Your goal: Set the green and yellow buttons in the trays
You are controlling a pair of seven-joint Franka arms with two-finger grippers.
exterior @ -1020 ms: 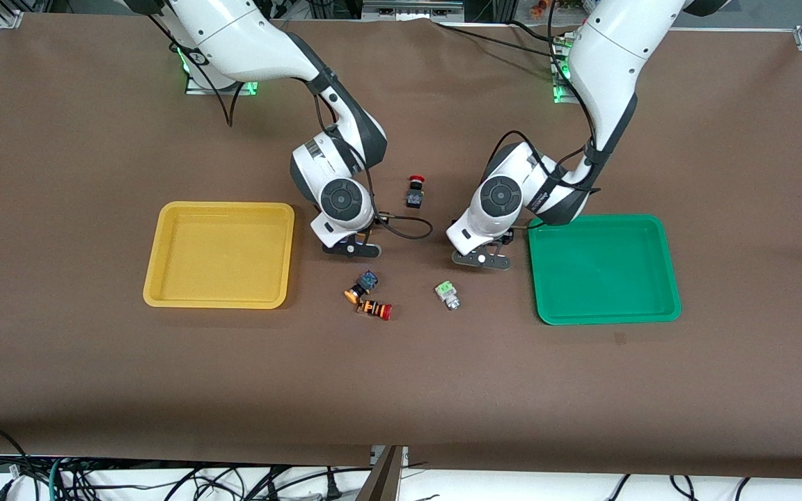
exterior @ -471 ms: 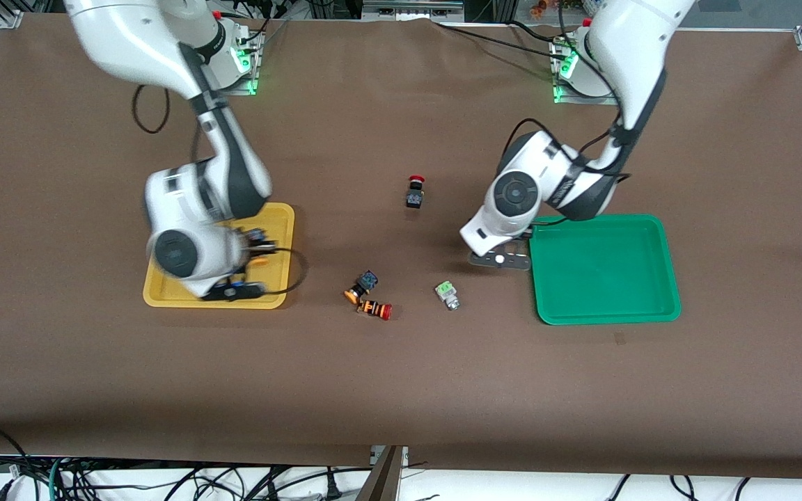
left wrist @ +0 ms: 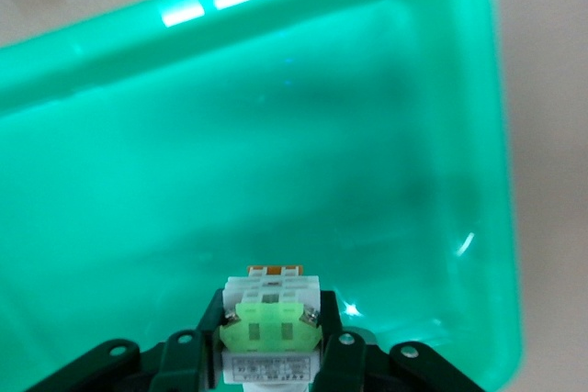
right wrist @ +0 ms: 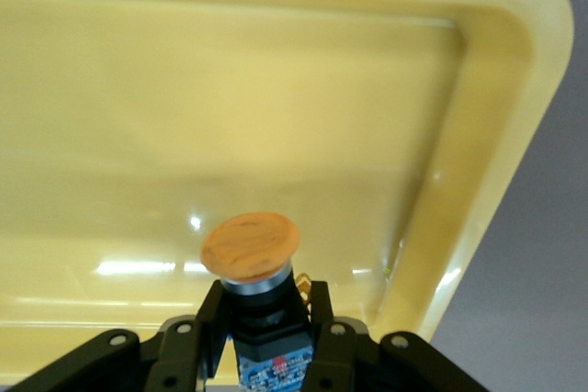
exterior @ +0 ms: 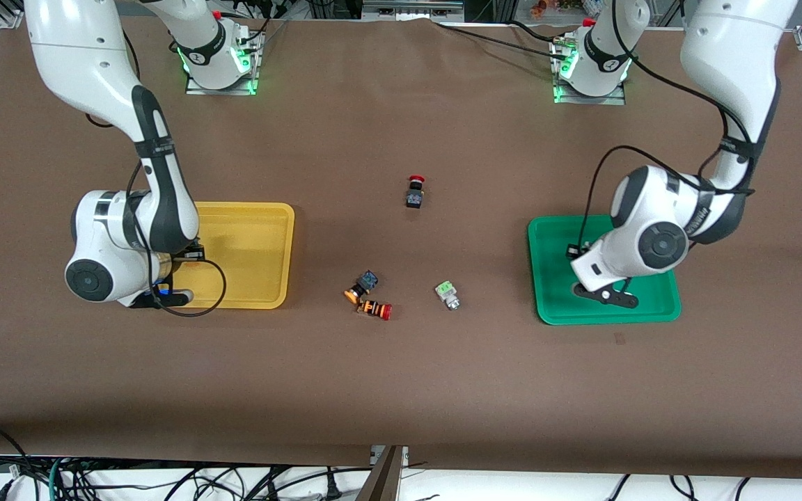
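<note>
My left gripper (exterior: 606,293) hangs over the green tray (exterior: 554,278), low above the half nearer the front camera. In the left wrist view the gripper (left wrist: 271,319) is shut on a green-capped button (left wrist: 270,330) above the green tray floor (left wrist: 276,135). My right gripper (exterior: 161,298) is over the yellow tray (exterior: 248,250), left of its middle in the front view. In the right wrist view the gripper (right wrist: 260,305) is shut on a yellow-capped button (right wrist: 250,247) above the yellow tray (right wrist: 230,89). A second yellow-capped button (exterior: 360,285) and a second green-capped button (exterior: 447,293) lie on the mat between the trays.
A red-capped button with an orange-striped body (exterior: 375,309) lies against the loose yellow-capped button. A red-capped black button (exterior: 415,191) stands farther from the front camera, mid-table. Brown mat covers the whole table; cables trail from both wrists.
Both arms have swung outward from the table's middle: the right gripper to the yellow tray, the left gripper to the green tray. The loose buttons have not moved.
</note>
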